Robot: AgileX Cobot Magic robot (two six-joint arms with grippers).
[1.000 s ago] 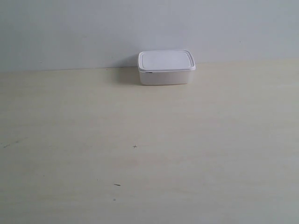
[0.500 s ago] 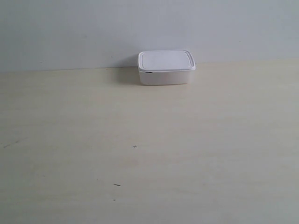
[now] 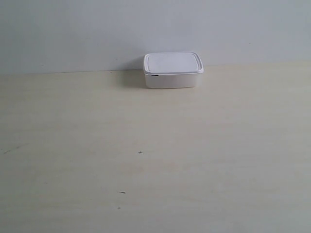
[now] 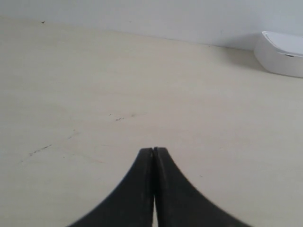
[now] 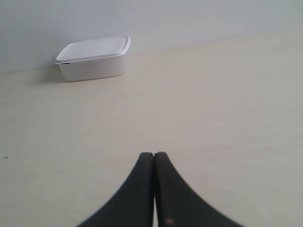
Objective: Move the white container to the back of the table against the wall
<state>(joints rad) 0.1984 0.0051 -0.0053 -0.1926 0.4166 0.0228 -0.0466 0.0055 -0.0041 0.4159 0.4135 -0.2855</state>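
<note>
Nothing has shifted in the last 1 second. The left gripper (image 4: 153, 150) is pressed together, empty. The white container (image 3: 173, 70) sits at 12 o'clock on the table (image 3: 194, 160), seemingly against the wall (image 3: 73, 29). The right gripper (image 5: 154, 154) is likewise together, empty. Placement looks done; next, both arms need only keep clear.

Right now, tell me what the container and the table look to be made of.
The container is probably white plastic, smooth with a soft sheen; its rounded corners and moulded rim suggest that. The table has a pale, matte wood-grain surface with faint streaks of grain. Whether it is solid wood or laminate cannot be told.
</note>
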